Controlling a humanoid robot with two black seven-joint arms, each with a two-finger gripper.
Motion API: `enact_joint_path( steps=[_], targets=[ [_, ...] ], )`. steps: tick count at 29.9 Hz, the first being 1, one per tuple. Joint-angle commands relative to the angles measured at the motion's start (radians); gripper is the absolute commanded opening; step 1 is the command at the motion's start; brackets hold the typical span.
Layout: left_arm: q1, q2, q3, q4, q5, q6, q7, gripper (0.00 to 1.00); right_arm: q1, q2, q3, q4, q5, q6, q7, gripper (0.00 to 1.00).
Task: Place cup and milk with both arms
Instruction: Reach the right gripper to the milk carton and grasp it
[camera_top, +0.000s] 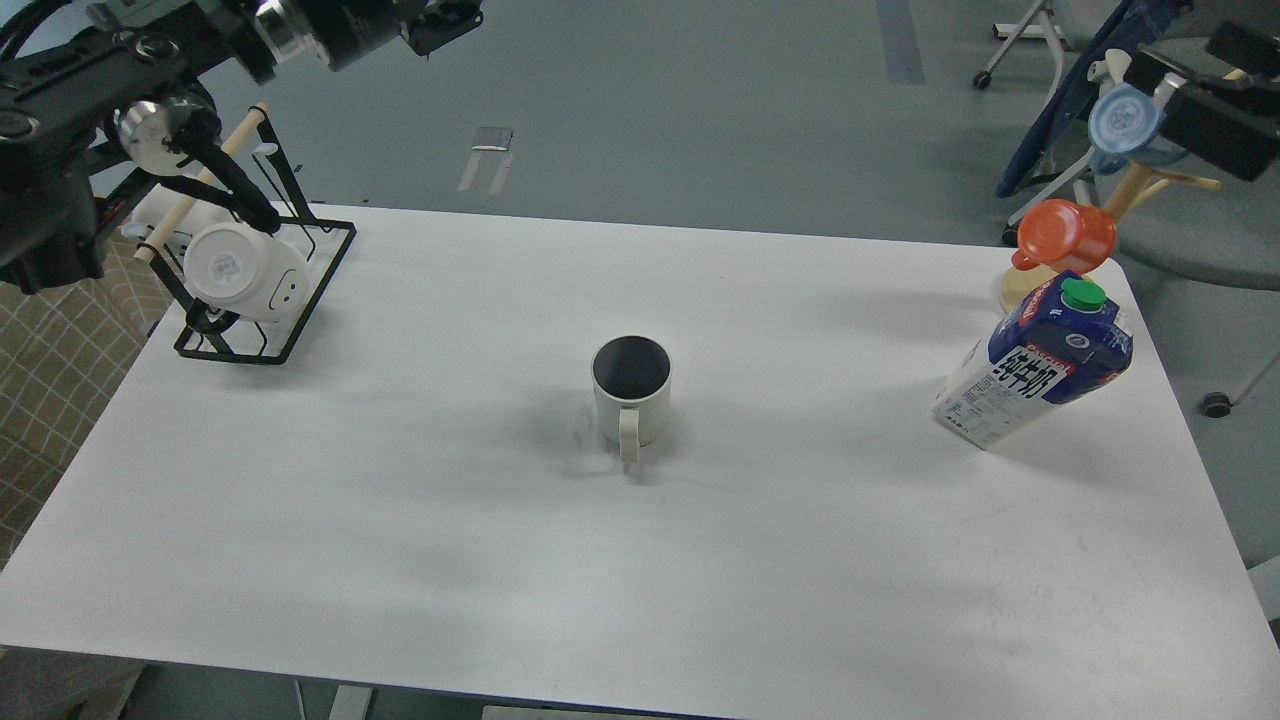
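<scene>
The cup (632, 395), an off-white ribbed mug with a dark inside, stands upright at the middle of the white table (400, 520), its handle toward the near edge. The milk (1040, 365), a carton with a dark blue top and a green cap, stands near the table's right edge. Nothing holds either of them. My left arm is raised at the top left; its far end (443, 20) is dark and cut by the frame edge, so its fingers cannot be told apart. Of my right arm only a black part (1215, 125) shows at the top right.
A black wire rack (300, 300) with a smooth white smiley cup (245, 270) stands at the table's back left. A wooden mug tree (1135, 190) with an orange mug (1065, 235) and a blue mug (1120, 120) stands behind the milk.
</scene>
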Motion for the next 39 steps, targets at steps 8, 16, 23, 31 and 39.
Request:
enact_joint_path(
  steps=[8, 16, 23, 31, 39],
  targets=[
    [0.022, -0.014, -0.002, -0.001, -0.002, 0.000, 0.000, 0.93, -0.340, -0.022, 0.002, -0.128, -0.019, -0.195, 0.000, 0.97],
    [0.022, -0.021, -0.002, -0.001, -0.002, 0.000, 0.000, 0.93, -0.415, 0.045, -0.004, -0.096, -0.022, -0.195, 0.000, 0.97],
    [0.023, -0.021, -0.001, -0.001, 0.001, 0.000, 0.000, 0.93, -0.435, 0.067, -0.006, -0.088, -0.039, -0.195, 0.000, 0.98],
    [0.023, -0.023, -0.001, -0.001, 0.001, 0.000, 0.000, 0.93, -0.421, 0.126, -0.007, -0.099, -0.108, -0.195, 0.000, 0.98],
    [0.023, -0.023, 0.001, -0.001, 0.003, 0.000, 0.000, 0.93, -0.386, 0.228, -0.007, -0.162, -0.166, -0.195, 0.000, 0.98]
  ],
)
